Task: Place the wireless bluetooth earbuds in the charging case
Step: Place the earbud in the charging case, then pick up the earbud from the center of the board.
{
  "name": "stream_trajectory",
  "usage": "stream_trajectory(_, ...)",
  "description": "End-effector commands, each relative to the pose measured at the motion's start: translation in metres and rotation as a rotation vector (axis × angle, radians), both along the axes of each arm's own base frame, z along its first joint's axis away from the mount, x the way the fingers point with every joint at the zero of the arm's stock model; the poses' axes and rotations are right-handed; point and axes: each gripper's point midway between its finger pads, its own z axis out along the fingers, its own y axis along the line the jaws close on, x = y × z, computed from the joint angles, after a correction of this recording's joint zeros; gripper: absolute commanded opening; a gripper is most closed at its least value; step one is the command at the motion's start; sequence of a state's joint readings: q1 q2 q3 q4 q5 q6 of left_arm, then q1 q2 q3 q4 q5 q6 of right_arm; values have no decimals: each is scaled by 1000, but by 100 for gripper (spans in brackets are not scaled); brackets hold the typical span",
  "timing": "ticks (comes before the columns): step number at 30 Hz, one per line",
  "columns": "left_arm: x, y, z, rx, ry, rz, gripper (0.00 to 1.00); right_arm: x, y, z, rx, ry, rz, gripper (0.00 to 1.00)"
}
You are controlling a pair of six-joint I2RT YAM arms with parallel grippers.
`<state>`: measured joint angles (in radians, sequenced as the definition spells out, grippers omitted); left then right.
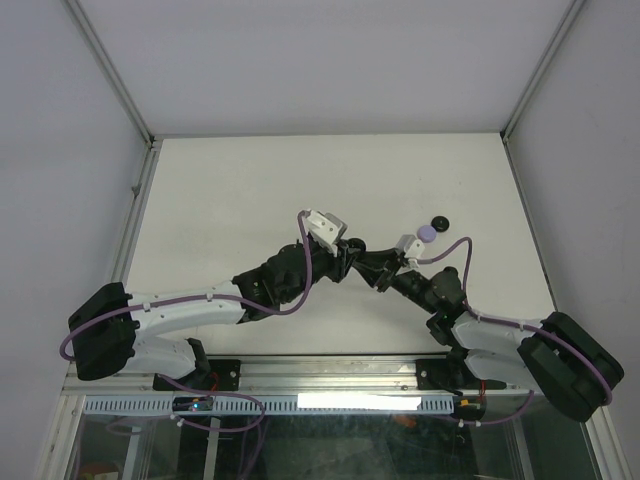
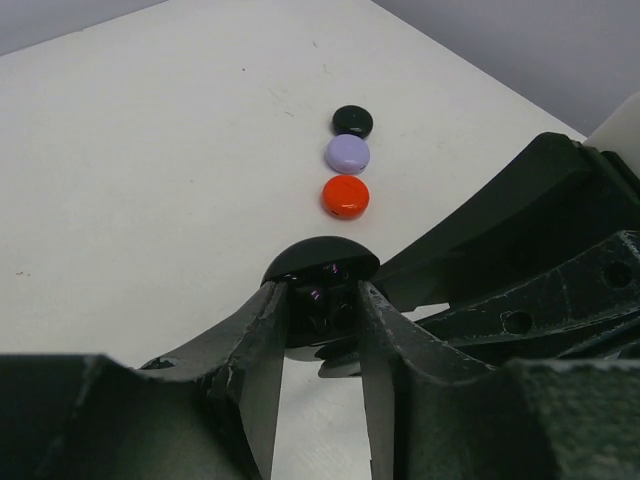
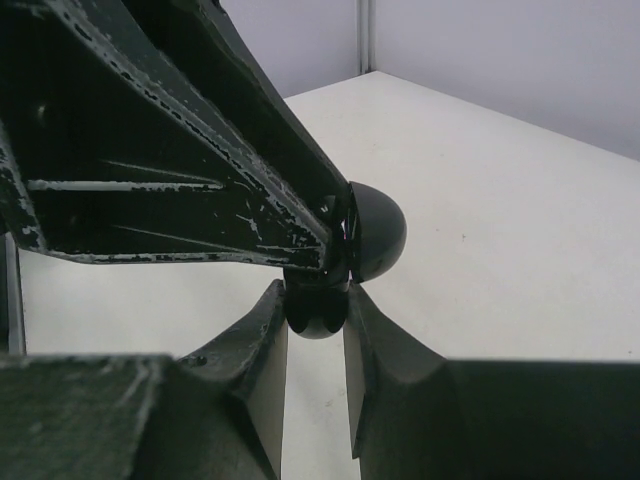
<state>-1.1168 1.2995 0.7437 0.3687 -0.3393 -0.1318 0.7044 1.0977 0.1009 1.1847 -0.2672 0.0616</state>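
My left gripper (image 2: 322, 305) is opening at an open black charging case (image 2: 318, 262), held above the table with its domed lid up. Inside the case I see dark shapes with small purple glints (image 2: 322, 297), probably black earbuds; they are too dark to make out. My right gripper (image 3: 316, 300) comes in from the opposite side and is closed on the rounded black base of the same case (image 3: 318, 312), with the lid (image 3: 378, 232) just beyond. In the top view both grippers, left (image 1: 352, 250) and right (image 1: 378, 262), meet at the table's middle. No loose earbuds show.
Three closed round cases lie in a row beyond the grippers: black (image 2: 352, 121), lavender (image 2: 347, 154) and red (image 2: 345, 196). The top view shows the lavender (image 1: 428, 233) and black (image 1: 439, 222) ones by the right wrist. The white table (image 1: 250, 190) has side walls.
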Motion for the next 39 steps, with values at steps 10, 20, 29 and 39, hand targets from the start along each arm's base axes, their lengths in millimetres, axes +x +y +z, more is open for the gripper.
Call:
stream_trajectory(10, 0, 8, 17, -94, 28, 63, 55, 2, -2, 29, 69, -78, -15, 0)
stream_trajectory(20, 7, 43, 43, -86, 32, 180, 61, 5, -3, 22, 64, -55, -32, 0)
stream_trajectory(29, 49, 83, 9, -71, 187, 281, 65, 6, -4, 17, 55, -36, -40, 0)
stream_trajectory(39, 96, 92, -41, 50, 346, 254, 67, 7, -2, 10, 46, -12, -38, 0)
